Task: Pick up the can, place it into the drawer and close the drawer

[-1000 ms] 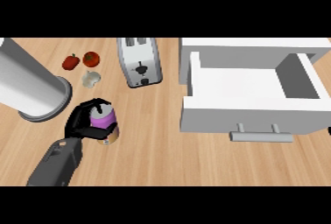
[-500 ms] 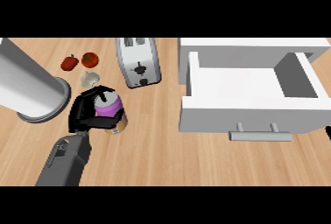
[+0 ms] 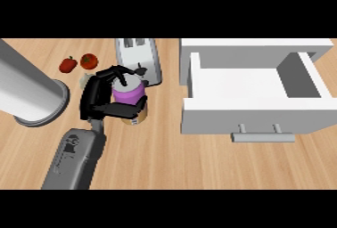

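left hand [image 3: 99, 98] fingers curl round the can [image 3: 128, 91], seemingly upright; the open drawer [image 3: 253, 82] lies well apart rightward

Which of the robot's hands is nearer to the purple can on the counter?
The left hand: its fingers curl round the purple can, left of the open drawer. The right hand does not show in the head view, so its place cannot be told.
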`<action>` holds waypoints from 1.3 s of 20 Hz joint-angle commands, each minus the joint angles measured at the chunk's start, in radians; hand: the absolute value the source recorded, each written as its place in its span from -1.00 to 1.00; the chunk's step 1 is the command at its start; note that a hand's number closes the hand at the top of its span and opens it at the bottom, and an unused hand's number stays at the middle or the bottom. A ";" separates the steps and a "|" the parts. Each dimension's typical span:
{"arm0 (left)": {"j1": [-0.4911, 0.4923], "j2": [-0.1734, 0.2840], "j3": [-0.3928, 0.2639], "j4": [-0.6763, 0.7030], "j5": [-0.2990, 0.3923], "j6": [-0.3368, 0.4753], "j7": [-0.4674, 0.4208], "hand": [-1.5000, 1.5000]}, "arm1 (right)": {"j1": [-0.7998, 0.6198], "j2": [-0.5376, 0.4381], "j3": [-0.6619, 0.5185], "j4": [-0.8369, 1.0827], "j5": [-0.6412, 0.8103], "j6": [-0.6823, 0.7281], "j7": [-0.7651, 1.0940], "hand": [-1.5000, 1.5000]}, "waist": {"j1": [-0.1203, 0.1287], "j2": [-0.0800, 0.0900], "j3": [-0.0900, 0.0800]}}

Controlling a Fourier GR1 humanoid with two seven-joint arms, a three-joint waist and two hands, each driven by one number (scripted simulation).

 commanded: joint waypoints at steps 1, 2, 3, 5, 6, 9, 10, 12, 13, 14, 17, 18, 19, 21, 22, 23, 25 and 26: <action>-0.043 -0.009 -0.118 -0.121 0.001 0.090 0.155 1.00 | -0.063 0.002 -0.016 0.056 0.019 -0.025 -0.017 -1.00 | 0.000 0.002 0.000; -0.104 -0.009 -0.088 -0.108 -0.003 0.078 0.196 1.00 | -0.049 -0.002 -0.010 0.046 -0.011 -0.003 -0.003 -1.00 | -0.003 0.002 0.000; -0.087 -0.009 -0.164 -0.174 -0.004 0.139 0.264 1.00 | -0.032 -0.018 -0.026 -0.027 -0.026 -0.005 0.046 -1.00 | -0.004 0.000 0.000; -0.192 -0.009 -0.160 -0.118 -0.001 0.146 0.289 1.00 | -0.038 -0.002 -0.024 0.041 -0.010 0.003 -0.017 -1.00 | -0.007 0.003 0.000; -0.239 -0.009 -0.206 -0.042 -0.011 0.228 0.260 1.00 | -0.098 -0.037 -0.053 0.111 -0.018 -0.003 -0.003 -1.00 | -0.011 0.005 0.000; -0.350 -0.009 -0.183 -0.015 -0.025 0.229 0.294 1.00 | -0.082 -0.010 -0.012 0.027 0.013 -0.022 0.040 -1.00 | -0.012 0.005 0.000; -0.350 -0.009 -0.134 -0.021 -0.038 0.183 0.322 1.00 | -0.002 -0.039 -0.068 0.031 -0.055 0.061 -0.023 -1.00 | -0.012 0.003 0.000; -0.438 -0.009 -0.174 0.029 -0.040 0.237 0.328 1.00 | -0.079 -0.008 -0.021 0.036 0.001 -0.011 0.031 -1.00 | -0.010 0.005 0.000; -0.481 -0.009 -0.209 0.055 -0.004 0.299 0.340 1.00 | -0.061 -0.032 -0.058 0.020 -0.047 0.014 0.037 -1.00 | -0.017 0.005 0.000; -0.511 -0.009 -0.182 0.089 -0.008 0.275 0.311 1.00 | -0.036 0.006 -0.013 0.050 0.033 0.014 -0.031 -1.00 | -0.016 0.005 0.000; -0.571 -0.009 -0.176 0.144 0.015 0.270 0.340 1.00 | -0.031 -0.034 -0.073 0.023 -0.046 0.037 0.022 -1.00 | -0.016 0.005 0.000; -0.638 -0.009 -0.207 0.187 0.014 0.339 0.353 1.00 | -0.008 0.006 -0.020 -0.046 -0.022 0.020 0.044 -1.00 | -0.024 0.005 0.000; -0.671 -0.009 -0.147 0.230 0.018 0.274 0.348 1.00 | 0.012 0.013 -0.011 0.038 0.011 0.016 -0.050 -1.00 | -0.021 0.006 0.000; -0.725 -0.009 -0.271 0.251 0.072 0.424 0.375 1.00 | -0.032 -0.007 -0.036 0.061 0.006 0.033 -0.034 -1.00 | -0.029 0.006 0.000; -0.707 -0.009 -0.198 0.225 0.034 0.343 0.374 1.00 | -0.074 -0.035 -0.086 0.070 -0.040 0.016 0.005 -1.00 | -0.014 0.005 0.000; -0.795 -0.009 -0.213 0.335 0.067 0.384 0.372 1.00 | -0.034 -0.020 -0.064 0.032 -0.042 0.035 -0.002 -1.00 | -0.031 0.007 0.000; -0.802 -0.009 -0.284 0.386 0.130 0.459 0.311 1.00 | -0.023 0.011 -0.028 0.041 -0.002 0.030 -0.022 -1.00 | -0.039 0.009 0.000; -0.791 -0.009 -0.247 0.315 0.073 0.391 0.377 1.00 | -0.118 -0.002 -0.014 0.065 0.038 -0.024 0.039 -1.00 | -0.011 0.005 0.000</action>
